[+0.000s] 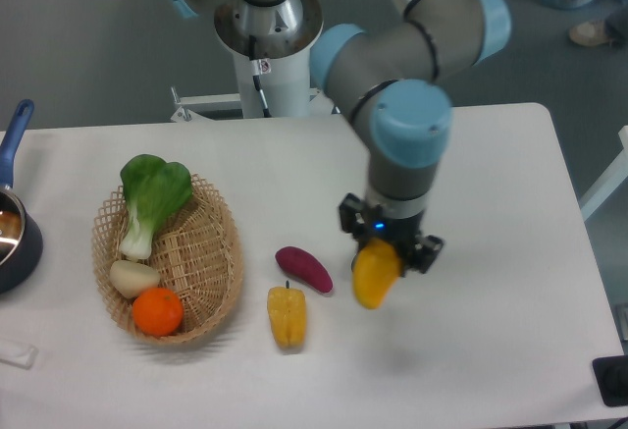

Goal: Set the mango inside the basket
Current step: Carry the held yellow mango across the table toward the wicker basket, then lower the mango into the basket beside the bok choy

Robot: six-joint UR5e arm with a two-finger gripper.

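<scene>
My arm (pixel 407 76) is grey tubing with light-blue joint caps — silver base, black cable, black gripper (pixel 390 242) showing a small blue light.

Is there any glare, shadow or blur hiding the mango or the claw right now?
Fixed camera: lighting is soft and even, with no glare on the white table. The mango shows clearly in the claw, slightly soft-edged, with a faint shadow on the table below it. The basket is sharp enough to read its weave.
</scene>
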